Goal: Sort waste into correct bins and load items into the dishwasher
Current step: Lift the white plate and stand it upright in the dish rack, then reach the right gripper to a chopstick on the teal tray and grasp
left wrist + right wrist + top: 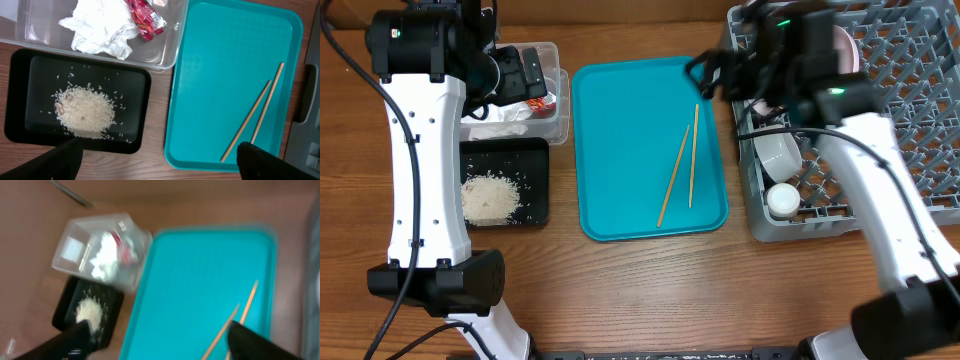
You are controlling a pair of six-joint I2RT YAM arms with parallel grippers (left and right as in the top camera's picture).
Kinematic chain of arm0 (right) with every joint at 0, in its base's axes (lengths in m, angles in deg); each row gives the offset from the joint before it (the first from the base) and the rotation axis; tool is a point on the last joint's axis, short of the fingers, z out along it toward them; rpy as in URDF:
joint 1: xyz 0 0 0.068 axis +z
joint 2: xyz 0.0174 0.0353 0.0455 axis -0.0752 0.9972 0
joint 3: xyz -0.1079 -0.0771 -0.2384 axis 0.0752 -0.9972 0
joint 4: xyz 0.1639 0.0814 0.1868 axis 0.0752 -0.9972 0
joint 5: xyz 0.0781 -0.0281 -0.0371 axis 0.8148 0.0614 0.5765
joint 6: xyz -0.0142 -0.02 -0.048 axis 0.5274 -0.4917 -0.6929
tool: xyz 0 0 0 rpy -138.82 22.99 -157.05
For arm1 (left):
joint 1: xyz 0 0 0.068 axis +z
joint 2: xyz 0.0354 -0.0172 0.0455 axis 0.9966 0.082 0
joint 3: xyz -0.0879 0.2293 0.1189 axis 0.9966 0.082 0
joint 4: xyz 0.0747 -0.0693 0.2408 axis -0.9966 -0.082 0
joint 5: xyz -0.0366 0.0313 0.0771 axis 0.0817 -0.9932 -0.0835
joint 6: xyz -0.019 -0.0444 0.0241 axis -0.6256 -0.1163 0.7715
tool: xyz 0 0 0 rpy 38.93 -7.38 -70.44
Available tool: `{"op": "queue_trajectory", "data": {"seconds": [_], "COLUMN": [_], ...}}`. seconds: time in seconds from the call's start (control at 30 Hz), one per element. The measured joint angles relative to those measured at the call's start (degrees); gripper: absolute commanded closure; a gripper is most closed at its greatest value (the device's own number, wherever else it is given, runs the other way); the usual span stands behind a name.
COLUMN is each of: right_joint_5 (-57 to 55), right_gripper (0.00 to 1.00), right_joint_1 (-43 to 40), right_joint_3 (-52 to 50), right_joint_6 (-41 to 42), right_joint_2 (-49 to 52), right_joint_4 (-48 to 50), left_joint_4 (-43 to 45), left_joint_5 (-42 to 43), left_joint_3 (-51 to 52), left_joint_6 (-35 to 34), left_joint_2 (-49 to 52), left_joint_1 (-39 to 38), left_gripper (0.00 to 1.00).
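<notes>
Chopsticks (692, 160) are what is left to load, by the look of it. The two lie loose on the teal tray (620, 130), centre of the overhead frame, close at their upper ends and fanning apart lower down.

The waste is already sorted:
- Napkin (100, 27) and wrapper (145, 17) are in the tub (552, 60).
- Rice (488, 197) is in the black tray (505, 150).

A bowl (778, 150) and cup (783, 198) sit in the rack (920, 120) at right.

The right hand (160, 335) hangs above the tray's upper right corner, spread and empty. The left hand (162, 160) is over the tub at upper left, also spread wide with nothing in it.

The right one is nearer, so the pick is likely its job. The sticks are thin and flat on the tray. It should turn its fingers across their length, come down low near mid-length and close gently — one stick at a time if both won't fit.
</notes>
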Motion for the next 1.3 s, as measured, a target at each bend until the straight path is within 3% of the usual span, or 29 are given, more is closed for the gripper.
{"op": "queue_trajectory", "data": {"seconds": [0.27,0.53,0.77,1.07,1.3], "right_joint_5": [-17.7,-26.3,-26.0,-24.9,-24.7], "right_gripper": [0.31,0.37,0.45,0.67,0.73], "right_joint_1": [11.3,14.9,14.7,15.0,16.9], "right_joint_3": [-1.3,-1.3,-1.4,-1.4,-1.4], "right_joint_6": [19.0,29.1,31.8,32.6,32.8], "right_joint_2": [11.0,17.6,24.8,25.8,26.8], "right_joint_4": [-7.8,-9.9,-10.3,-9.8,-9.7], "left_joint_4": [0.0,0.0,0.0,0.0,0.0], "left_joint_5": [0.0,0.0,0.0,0.0,0.0], "left_joint_3": [0.0,0.0,0.0,0.0,0.0], "left_joint_6": [0.0,0.0,0.0,0.0,0.0], "left_joint_2": [0.0,0.0,0.0,0.0,0.0], "left_joint_1": [0.0,0.0,0.0,0.0,0.0], "left_gripper": [0.00,0.00,0.00,0.00,0.00]}}
